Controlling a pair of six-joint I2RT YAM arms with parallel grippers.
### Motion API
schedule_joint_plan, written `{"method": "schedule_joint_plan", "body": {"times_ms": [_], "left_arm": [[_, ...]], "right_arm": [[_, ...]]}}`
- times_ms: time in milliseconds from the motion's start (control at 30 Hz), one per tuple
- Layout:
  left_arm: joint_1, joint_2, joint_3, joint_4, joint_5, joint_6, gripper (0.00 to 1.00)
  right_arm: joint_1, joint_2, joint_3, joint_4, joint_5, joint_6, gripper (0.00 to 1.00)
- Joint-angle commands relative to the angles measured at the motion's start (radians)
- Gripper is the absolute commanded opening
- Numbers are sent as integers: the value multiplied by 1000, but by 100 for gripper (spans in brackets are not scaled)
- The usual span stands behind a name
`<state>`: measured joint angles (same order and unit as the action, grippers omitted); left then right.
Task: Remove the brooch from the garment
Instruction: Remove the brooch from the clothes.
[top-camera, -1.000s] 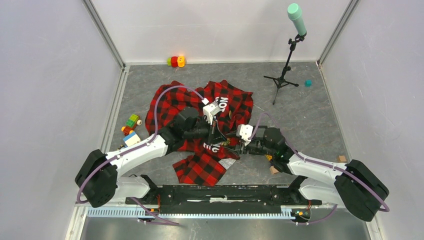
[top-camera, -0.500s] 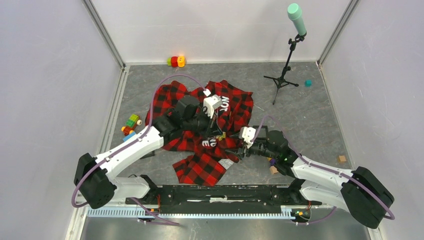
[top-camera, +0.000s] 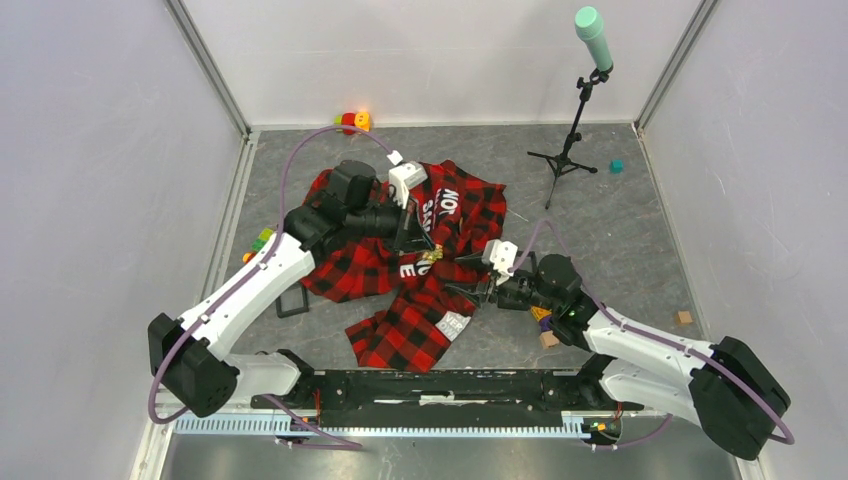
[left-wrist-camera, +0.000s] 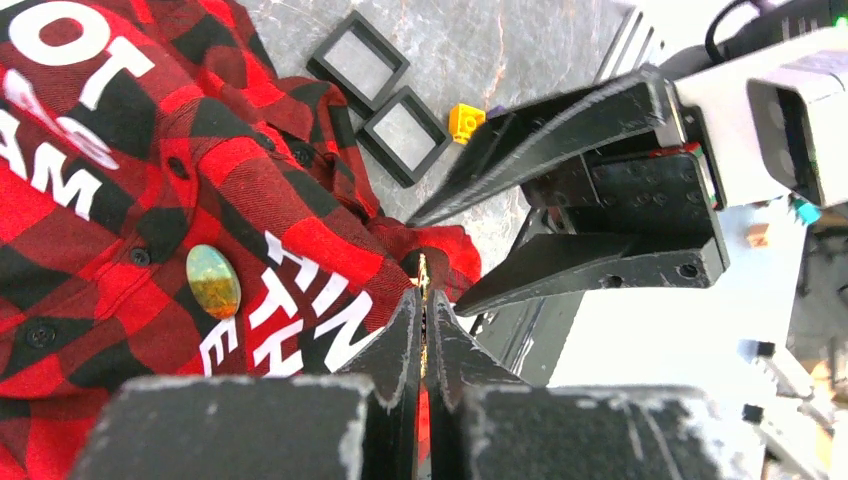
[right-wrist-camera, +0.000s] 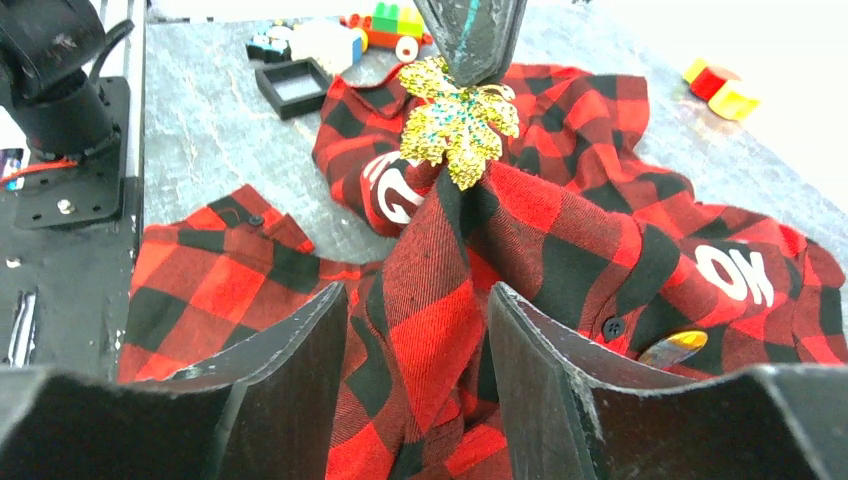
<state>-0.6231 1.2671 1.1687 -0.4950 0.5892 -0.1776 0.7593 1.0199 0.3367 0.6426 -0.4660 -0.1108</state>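
Observation:
The garment (top-camera: 385, 270) is a red-and-black check shirt with white letters, crumpled on the grey floor. A gold maple-leaf brooch (right-wrist-camera: 460, 120) hangs at the tip of a tented fold, and my left gripper (left-wrist-camera: 422, 295) is shut on it, seen edge-on as a thin gold strip. That brooch (top-camera: 430, 257) sits between the two arms in the top view. My right gripper (right-wrist-camera: 418, 295) is open, its fingers straddling the raised fold below the brooch without pinching it. An oval iridescent brooch (left-wrist-camera: 213, 280) is also pinned to the shirt by the lettering.
Two black square frames (left-wrist-camera: 385, 95) and a yellow brick (left-wrist-camera: 462, 120) lie beside the shirt. Toy blocks (top-camera: 262, 243) sit at the left, more (top-camera: 352, 122) by the back wall. A microphone stand (top-camera: 572, 130), a teal cube (top-camera: 617, 166) and wooden blocks (top-camera: 684, 318) are at the right.
My left gripper has drawn back and to the left with the leaf brooch, pulling the shirt fabric along and up. The right gripper stayed near the fold.

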Motion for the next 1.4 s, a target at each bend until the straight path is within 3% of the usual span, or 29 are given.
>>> {"method": "schedule_joint_plan", "body": {"times_ms": [0, 167, 267, 467, 600, 800, 967, 1367], "left_arm": [[77, -2, 12, 12, 116, -113, 2], [89, -13, -19, 70, 59, -318, 2], [88, -22, -39, 71, -56, -474, 2], [62, -44, 15, -112, -417, -748, 2], [56, -57, 13, -185, -493, -947, 2], [56, -44, 54, -318, -587, -1023, 2], [56, -48, 27, -292, -527, -1078, 2], [57, -65, -7, -269, -505, -1091, 2]], "right_arm": [[5, -27, 37, 121, 16, 59, 57], [28, -29, 49, 147, 25, 1, 54], [52, -12, 80, 137, 58, -36, 54], [112, 65, 145, 156, 144, -119, 54], [164, 132, 176, 163, 217, -226, 54], [236, 220, 228, 138, 322, -350, 57], [254, 271, 238, 176, 350, -367, 58], [261, 328, 250, 214, 406, -330, 47]]}}
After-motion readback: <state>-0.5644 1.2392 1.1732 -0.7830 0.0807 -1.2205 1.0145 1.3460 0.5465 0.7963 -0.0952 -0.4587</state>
